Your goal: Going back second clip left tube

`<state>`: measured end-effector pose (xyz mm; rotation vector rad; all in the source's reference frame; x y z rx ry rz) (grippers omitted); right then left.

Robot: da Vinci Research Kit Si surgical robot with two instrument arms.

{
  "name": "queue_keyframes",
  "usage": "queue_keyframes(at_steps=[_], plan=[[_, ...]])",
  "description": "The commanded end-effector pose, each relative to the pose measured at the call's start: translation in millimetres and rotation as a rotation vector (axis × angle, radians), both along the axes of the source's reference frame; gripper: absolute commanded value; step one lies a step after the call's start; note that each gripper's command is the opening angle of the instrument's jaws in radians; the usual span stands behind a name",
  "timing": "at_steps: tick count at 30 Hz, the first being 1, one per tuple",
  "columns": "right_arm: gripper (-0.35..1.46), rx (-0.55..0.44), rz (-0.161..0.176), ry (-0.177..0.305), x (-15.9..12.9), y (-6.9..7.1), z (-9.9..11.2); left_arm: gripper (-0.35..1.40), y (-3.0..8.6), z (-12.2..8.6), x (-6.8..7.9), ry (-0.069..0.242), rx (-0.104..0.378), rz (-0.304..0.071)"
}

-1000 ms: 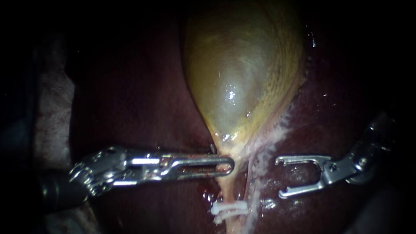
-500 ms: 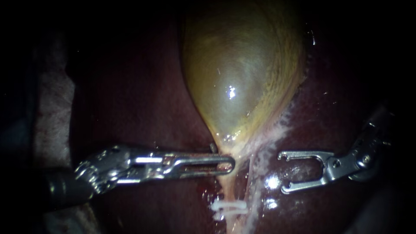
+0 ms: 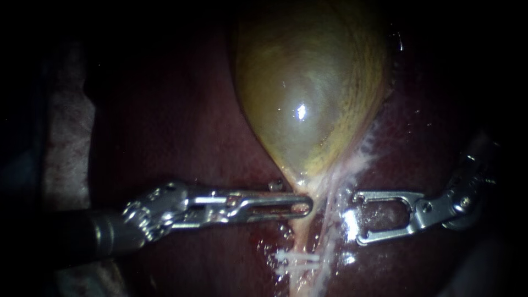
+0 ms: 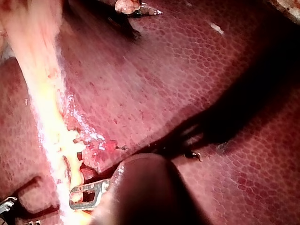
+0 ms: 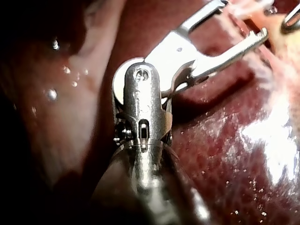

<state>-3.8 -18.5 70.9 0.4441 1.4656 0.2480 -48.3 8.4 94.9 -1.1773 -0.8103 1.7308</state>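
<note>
Running down from the narrow neck of the gallbladder (image 3: 308,93), the left tube (image 3: 300,236) shows as a yellowish cord. Two white clips lie across it low in the endoscope view. I count two clips there; whether their ends reach past the tube I cannot make out. Just to the right of the tube a paler, whitish strand (image 3: 330,220) runs down alongside it.

My left instrument (image 3: 308,206) comes in level from the left. Its long slotted jaws are closed together on the gallbladder at the neck, right where the left tube begins and well above the clips. From the left wrist camera, the slotted tip (image 4: 86,196) lies across the bright yellow cord, with the mottled red liver (image 4: 187,70) spread beyond it.

My right instrument (image 3: 358,218) reaches in from the right with its jaws spread wide and nothing between them. The two hooked tips stand just beside the whitish strand, level with my left instrument's tip and apart from the left tube. The right wrist camera shows the same wide fork (image 5: 243,18), empty, over wet, glistening tissue.

Dark liver (image 3: 181,137) surrounds the gallbladder on both sides.
</note>
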Motion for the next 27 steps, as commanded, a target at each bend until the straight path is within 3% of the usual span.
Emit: queue_keyframes(at_steps=[1, 27], plan=[[0.49, 0.0, 0.0, 0.0, 0.0, 0.0, 0.0, -0.35, -0.1, 0.3, -0.2, 0.0, -0.002, 0.002], [0.5, 0.001, 0.001, 0.0, 0.1, -0.1, 0.0, -0.35, -0.2, 1.0, -0.5, -0.003, -0.01, 0.007]])
